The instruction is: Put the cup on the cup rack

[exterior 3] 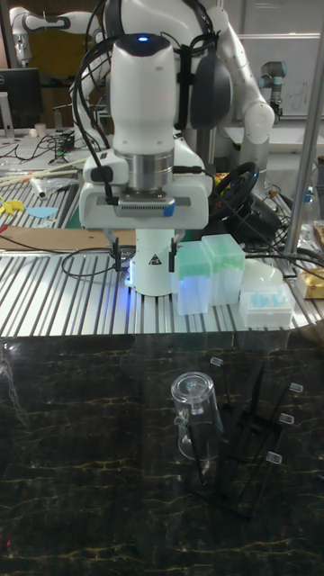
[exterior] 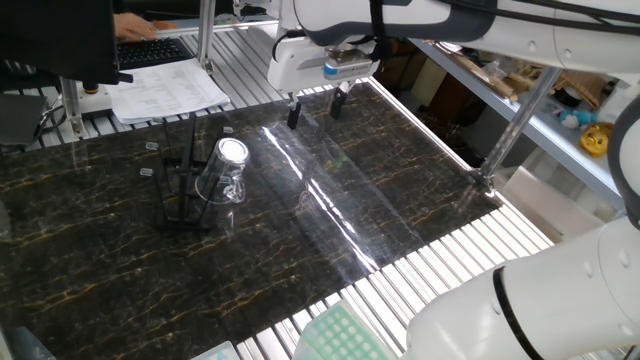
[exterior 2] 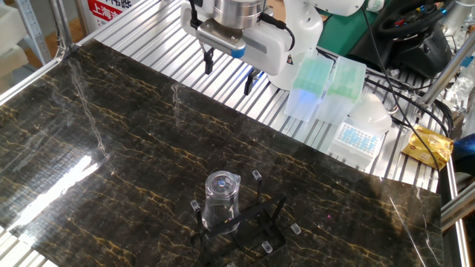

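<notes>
nearest to where i stand, the dark marble-look tabletop [exterior 3: 72,468] with gold veins, glare streaks across it. on it sits the cup rack [exterior 3: 250,436], a thin black wire stand w/ pale tips on its prongs, splayed base flat on the marble. the cup [exterior 3: 200,423] – clear glass, thick base – is on the rack: it hangs tilted on one of the prongs, mouth down toward the base, its round bottom facing up and out. from the other fixed view the cup [exterior 2: 220,200] leans on the near-left side of the rack [exterior 2: 249,222]; from one fixed view the cup [exterior: 224,172] sits on the rack's right side, post of the rack [exterior: 190,165] upright beside it.

further back, well apart from rack & cup, the gripper [exterior 3: 144,261] hangs above the far edge of the marble where the ribbed metal table surface [exterior 3: 54,297] starts. its two black fingers are spread wide, nothing between them – empty. same in one fixed view [exterior: 312,108] and the other fixed view [exterior 2: 228,71].

behind that, the white arm base, then a green pipette-tip box [exterior 3: 193,274] and a clear one w/ blue tips [exterior 3: 268,310] beside it. far side in one fixed view: papers [exterior: 165,90] and a keyboard [exterior: 150,48].
</notes>
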